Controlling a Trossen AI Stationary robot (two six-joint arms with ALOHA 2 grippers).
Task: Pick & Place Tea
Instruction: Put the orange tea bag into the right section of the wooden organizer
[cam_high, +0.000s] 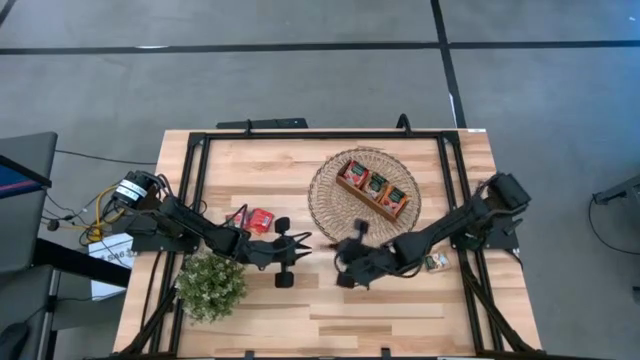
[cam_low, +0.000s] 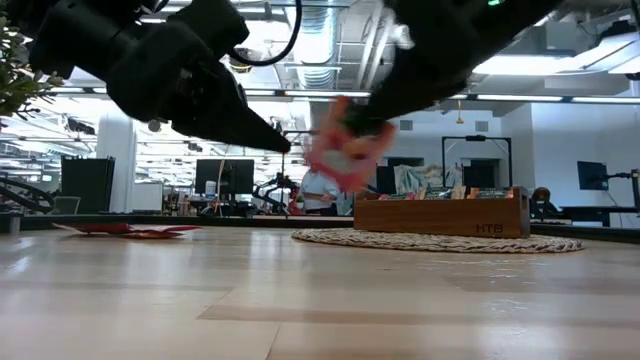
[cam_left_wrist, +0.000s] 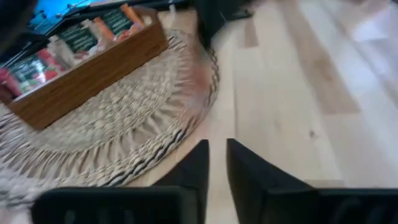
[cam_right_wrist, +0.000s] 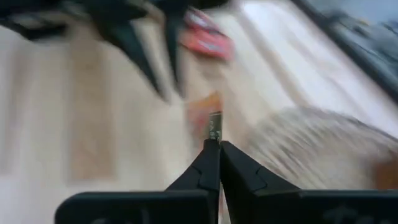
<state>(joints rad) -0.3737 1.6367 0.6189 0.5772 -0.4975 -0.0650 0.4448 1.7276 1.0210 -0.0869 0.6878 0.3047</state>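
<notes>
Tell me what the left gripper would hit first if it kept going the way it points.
Probably the right gripper, which is just ahead of the left gripper, or the sachet it holds. Depth is hard to judge.

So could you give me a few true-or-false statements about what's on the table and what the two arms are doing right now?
1. The wooden tray sits on a round woven mat. True.
2. The right gripper is shut on a tea sachet. True.
3. The potted plant stands inside the tray. False: it stands on the table near the left arm, away from the tray.
4. The left gripper is holding a sachet. False: nothing shows between its fingers.
5. Red sachets lie on the table beside the left arm. True.
</notes>
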